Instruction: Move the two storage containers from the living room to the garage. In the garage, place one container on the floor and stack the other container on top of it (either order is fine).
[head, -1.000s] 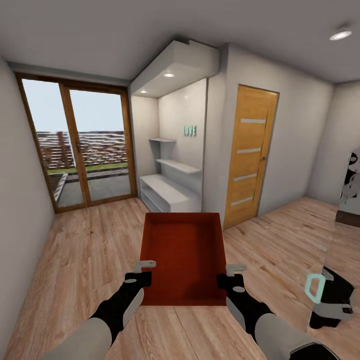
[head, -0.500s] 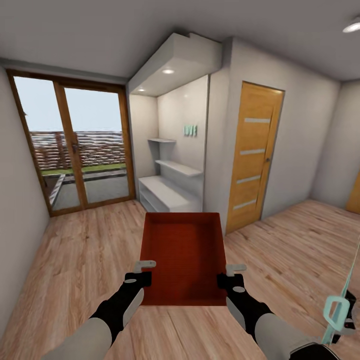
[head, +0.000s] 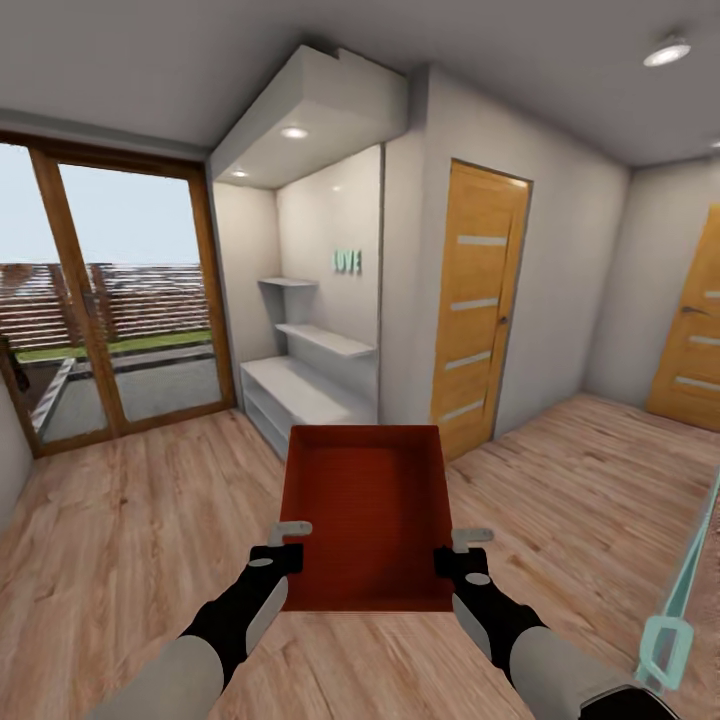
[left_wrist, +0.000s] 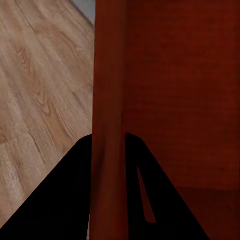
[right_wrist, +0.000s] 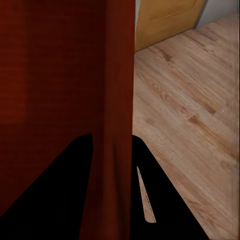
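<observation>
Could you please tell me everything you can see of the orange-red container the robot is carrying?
The container is an orange-red, lidless rectangular bin with low straight walls and an empty, finely textured inside; its material looks like matte plastic. It is held level above the wood floor, long side pointing away from the robot. The left gripper clamps its left wall and the right gripper its right wall, near the robot's end. In both wrist views a wall runs between the dark fingers.
</observation>
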